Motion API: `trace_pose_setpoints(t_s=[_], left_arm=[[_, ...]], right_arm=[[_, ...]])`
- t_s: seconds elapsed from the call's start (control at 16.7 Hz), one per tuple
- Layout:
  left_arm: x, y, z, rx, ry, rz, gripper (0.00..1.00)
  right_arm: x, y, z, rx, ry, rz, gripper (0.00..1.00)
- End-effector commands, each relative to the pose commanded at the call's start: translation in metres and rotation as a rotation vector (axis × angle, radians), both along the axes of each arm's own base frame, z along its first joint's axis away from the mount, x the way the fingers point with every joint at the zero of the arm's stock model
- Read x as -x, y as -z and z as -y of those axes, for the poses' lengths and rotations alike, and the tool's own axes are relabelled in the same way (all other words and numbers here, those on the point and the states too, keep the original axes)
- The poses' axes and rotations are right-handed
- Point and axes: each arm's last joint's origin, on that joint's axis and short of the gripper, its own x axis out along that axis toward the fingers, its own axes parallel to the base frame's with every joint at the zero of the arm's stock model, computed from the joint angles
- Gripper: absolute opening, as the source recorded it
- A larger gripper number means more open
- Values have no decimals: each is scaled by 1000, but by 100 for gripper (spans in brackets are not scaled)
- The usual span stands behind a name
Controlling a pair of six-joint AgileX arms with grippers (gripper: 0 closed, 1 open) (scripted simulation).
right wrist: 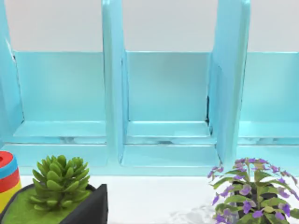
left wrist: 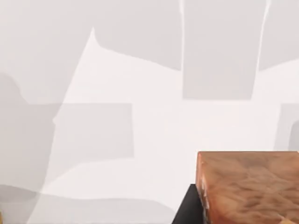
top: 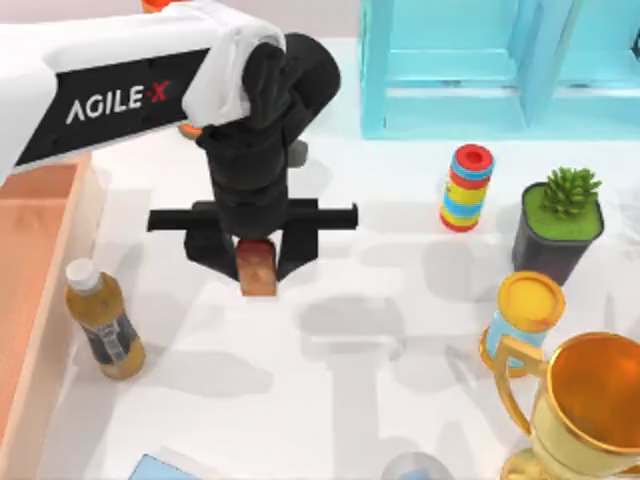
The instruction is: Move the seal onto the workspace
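The seal (top: 257, 268), an orange-tan block with a dark red top, hangs between the black fingers of my left gripper (top: 255, 262), which is shut on it over the white workspace (top: 340, 400), left of centre. In the left wrist view the seal's tan body (left wrist: 247, 186) sits close to the camera, with the white workspace (left wrist: 140, 116) below it. I cannot tell whether the seal touches the tabletop.
A wooden tray (top: 35, 280) lies along the left edge, an amber bottle (top: 103, 322) beside it. A ring stack (top: 467, 188), a potted succulent (top: 560, 225), a blue cup (top: 525, 320) and a gold trophy (top: 585, 410) stand at the right. A cyan shelf (top: 480, 70) is behind.
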Motion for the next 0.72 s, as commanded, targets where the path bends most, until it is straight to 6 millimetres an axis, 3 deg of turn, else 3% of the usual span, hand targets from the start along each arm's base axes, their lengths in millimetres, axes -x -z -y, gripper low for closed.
trace_pose_setpoints(t_s=[0.42, 0.66, 0.72], left_arm=[[1, 43, 1, -1, 2, -3, 0], [1, 45, 1, -1, 3, -4, 0], [1, 45, 1, -1, 3, -4, 8]], right_arm=[[0, 0, 0, 0, 0, 0, 100], [0, 0, 0, 0, 0, 0, 100], [0, 0, 0, 0, 0, 0, 100]])
